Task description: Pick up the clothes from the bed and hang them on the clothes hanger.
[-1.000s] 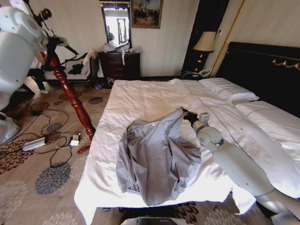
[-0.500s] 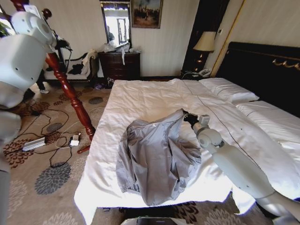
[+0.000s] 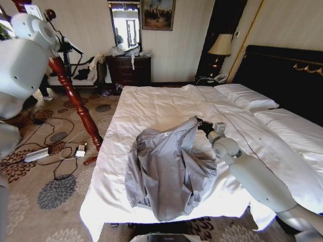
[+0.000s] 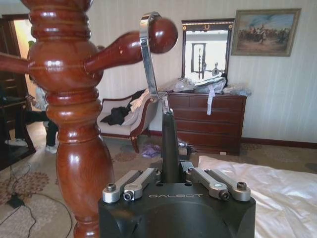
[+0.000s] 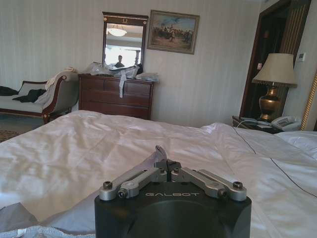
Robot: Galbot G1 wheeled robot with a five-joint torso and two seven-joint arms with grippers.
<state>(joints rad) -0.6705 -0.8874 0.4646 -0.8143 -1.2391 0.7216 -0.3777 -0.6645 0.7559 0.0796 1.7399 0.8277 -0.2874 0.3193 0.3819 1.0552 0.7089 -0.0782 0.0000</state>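
Observation:
The clothes, a pale grey-blue shirt (image 3: 169, 171), lie crumpled on the white bed (image 3: 151, 106) near its foot. My right gripper (image 3: 201, 124) is shut on a raised fold at the shirt's far edge, and the wrist view shows its fingers (image 5: 163, 166) pinching the grey fabric (image 5: 154, 152). My left gripper (image 3: 64, 46) is held high at the left by the coat stand (image 3: 75, 101). It (image 4: 171, 171) is shut on the black neck of the clothes hanger (image 4: 168, 139), whose metal hook (image 4: 147, 54) rests against a wooden peg (image 4: 131, 44).
The reddish-brown coat stand leans over the carpet left of the bed, with cables and a power strip (image 3: 38, 154) on the floor around its foot. A dresser (image 3: 128, 69) and a sofa (image 3: 83, 73) line the far wall. Pillows (image 3: 247, 97) and the black headboard (image 3: 282, 75) are at the right.
My left gripper has closed on the hanger beside the coat stand. The right gripper and the shirt have stayed where they were.

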